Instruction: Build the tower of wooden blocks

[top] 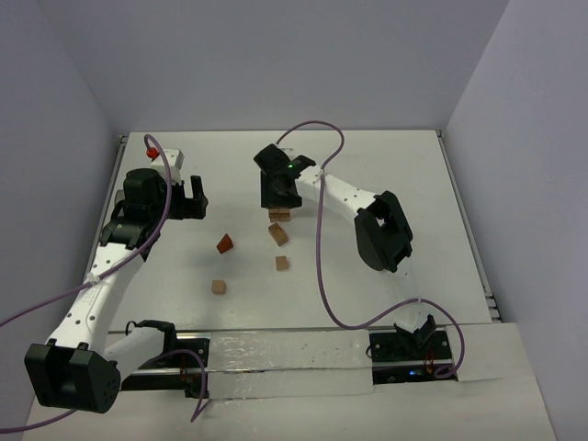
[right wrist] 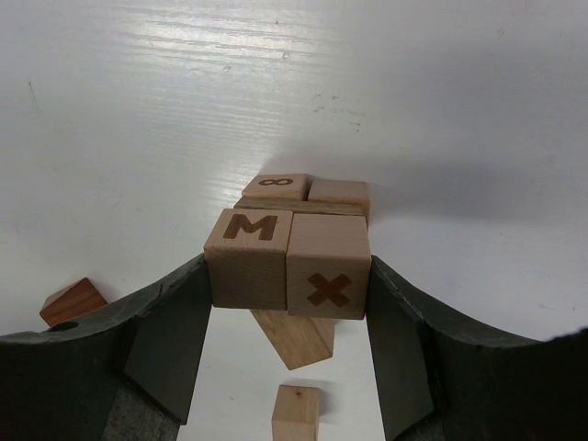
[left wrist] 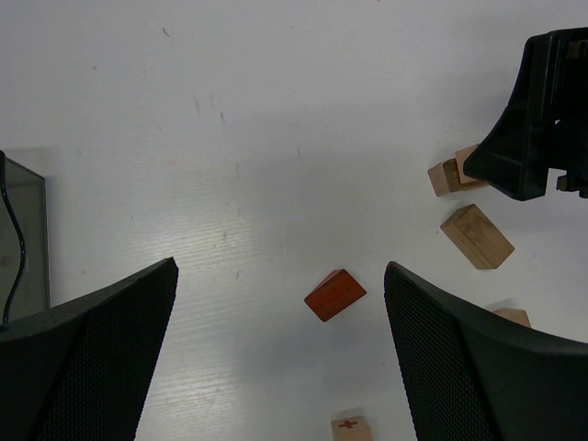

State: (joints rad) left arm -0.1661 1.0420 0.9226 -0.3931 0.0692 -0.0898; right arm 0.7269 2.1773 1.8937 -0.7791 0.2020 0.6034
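My right gripper is shut on two light-tan cubes held side by side, one marked M and one marked X. Just beyond them stands the start of the wood block tower: two cubes with a thin plank across their tops. I cannot tell whether the held pair touches the plank. A long tan block, a loose cube and the reddish-brown wedge lie on the table. My left gripper hangs open above the wedge, with nothing between its fingers.
Another cube, marked with a plus, lies near the left arm, also seen as the cube from above. A dark translucent bin edge sits at the left. A white piece with a red knob is part of my left arm's wrist.
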